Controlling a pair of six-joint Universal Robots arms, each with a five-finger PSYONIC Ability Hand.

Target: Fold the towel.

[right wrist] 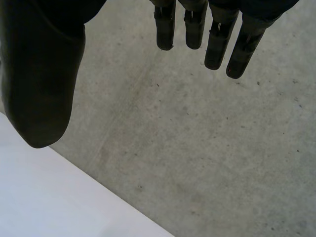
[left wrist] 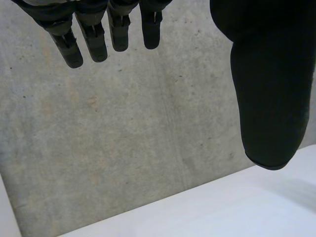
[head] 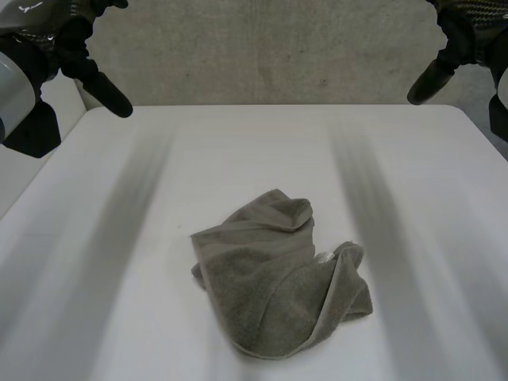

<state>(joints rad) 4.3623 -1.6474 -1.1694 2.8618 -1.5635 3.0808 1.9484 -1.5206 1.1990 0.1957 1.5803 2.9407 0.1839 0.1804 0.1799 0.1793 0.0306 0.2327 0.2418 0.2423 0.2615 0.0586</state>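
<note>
Grey-brown terry towel [head: 279, 274], crumpled in a loose heap, lies on the white counter [head: 119, 238] at mid-width, towards the near edge. It is not flat. One flap is turned over at the far side and another bunched fold rises on the side nearer the right arm. A stitched hem [head: 290, 343] runs along the near curve of the heap.

Handling, as a judgement: soft, limp and light, not fragile. It will sag and drape wherever it is lifted, and the pile should give decent grip, so it is unlikely to slip. Pinch it at a corner or along the hem, not in the bunched middle, because grabbing the middle just lifts a wad. The turned-over far flap and the hem look the easiest places to start. It likely needs spreading flat before any fold.

Left hand [head: 101, 89] is raised over the far left corner of the counter, well apart from the towel. In its wrist view the fingers [left wrist: 94, 42] are straight, the thumb is spread wide, and it holds nothing.

Right hand [head: 432, 79] mirrors it over the far right corner, also well apart from the towel. Its fingers [right wrist: 217, 47] are straight, the thumb is away from them, and it is empty.

Neither hand touches the cloth. The towel sits between the two arms and nearer the camera than either hand. Grey concrete wall [head: 270, 48] stands behind the counter.
</note>
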